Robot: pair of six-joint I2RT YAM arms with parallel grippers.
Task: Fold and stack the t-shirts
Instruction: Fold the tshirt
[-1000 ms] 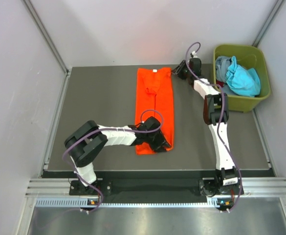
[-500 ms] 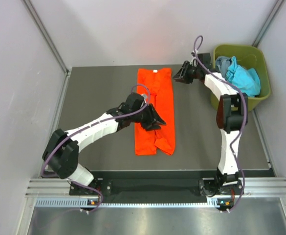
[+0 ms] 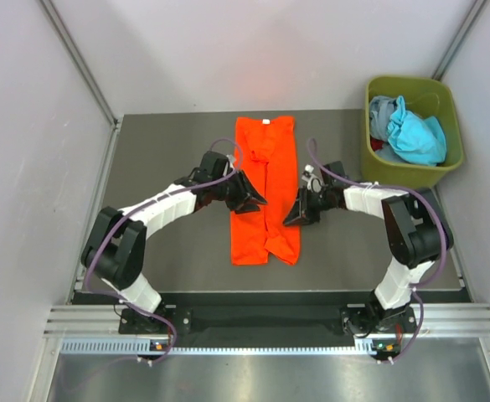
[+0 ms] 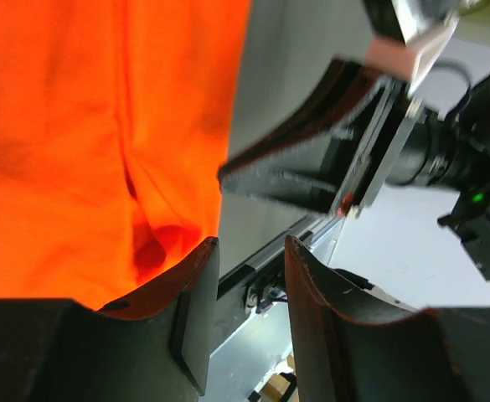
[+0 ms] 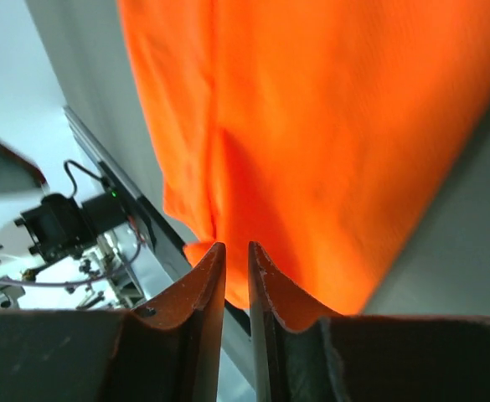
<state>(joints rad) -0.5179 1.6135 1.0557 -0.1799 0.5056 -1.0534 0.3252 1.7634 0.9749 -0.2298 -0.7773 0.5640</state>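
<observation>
The orange t-shirt [image 3: 270, 159] lay folded into a long strip at mid-tabletop [image 3: 169, 151], neck label at the far end. The left pincer [image 3: 255, 199] was over the strip's left edge, jaws partly open and empty. The right pincer [image 3: 291, 219] was at its right edge, jaws nearly together, gripping nothing. The teal t-shirt [image 3: 416, 134] and grey t-shirt [image 3: 380, 113] lay in the olive bin [image 3: 412, 176] at far right.

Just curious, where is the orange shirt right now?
Seen from above, the orange t-shirt lies in a long strip mid-table, between the left gripper and right gripper.
</observation>
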